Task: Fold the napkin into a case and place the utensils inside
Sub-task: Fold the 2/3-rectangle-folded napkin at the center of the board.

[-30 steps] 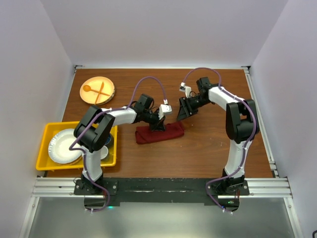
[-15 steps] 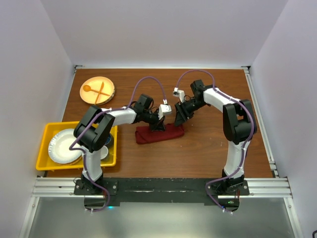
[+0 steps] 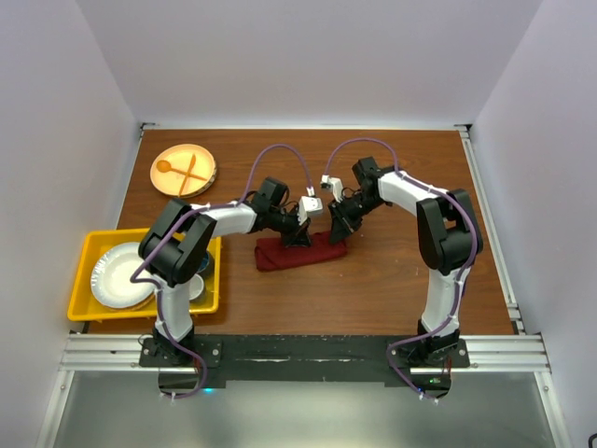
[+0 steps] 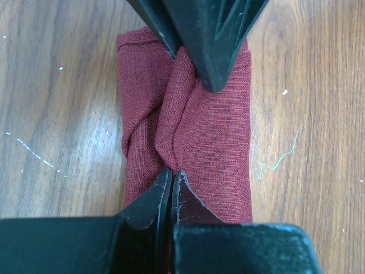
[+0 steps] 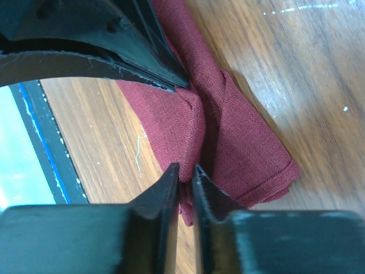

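The maroon napkin (image 3: 278, 258) lies folded into a narrow packet at the table's middle. A raised ridge of cloth runs along its length (image 4: 177, 125). My left gripper (image 3: 300, 237) is shut on one end of that ridge (image 4: 171, 173). My right gripper (image 3: 338, 231) faces it from the other side, and its fingertips (image 5: 185, 170) are shut on the cloth ridge near the napkin's right end (image 5: 245, 142). In the left wrist view the right gripper's fingers (image 4: 214, 51) press down into the same fold. The utensils are in view.
A tan plate (image 3: 201, 179) with an orange spoon and fork sits at the back left. A yellow bin (image 3: 82, 280) holding white plates (image 3: 119, 277) stands at the left near edge. Bare wooden table lies to the right of the napkin.
My right gripper has moved left and down onto the napkin's right end and closed on the cloth ridge. The left gripper has stayed shut in place.
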`<control>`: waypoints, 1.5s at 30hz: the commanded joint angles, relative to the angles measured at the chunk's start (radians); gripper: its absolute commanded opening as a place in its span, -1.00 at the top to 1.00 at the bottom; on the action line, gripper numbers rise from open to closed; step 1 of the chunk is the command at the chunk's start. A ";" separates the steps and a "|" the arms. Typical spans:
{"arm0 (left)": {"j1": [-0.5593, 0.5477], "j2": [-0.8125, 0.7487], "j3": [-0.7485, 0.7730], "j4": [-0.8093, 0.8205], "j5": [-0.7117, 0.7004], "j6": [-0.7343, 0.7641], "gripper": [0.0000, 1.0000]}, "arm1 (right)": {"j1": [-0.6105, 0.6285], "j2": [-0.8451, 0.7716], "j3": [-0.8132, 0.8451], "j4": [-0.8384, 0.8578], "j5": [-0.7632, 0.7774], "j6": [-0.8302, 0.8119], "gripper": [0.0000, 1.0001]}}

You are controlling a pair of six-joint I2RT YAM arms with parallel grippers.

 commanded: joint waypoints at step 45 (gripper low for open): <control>-0.107 -0.080 -0.097 0.345 -0.100 -0.161 0.53 | 0.000 -0.087 -0.028 0.018 -0.084 -0.027 1.00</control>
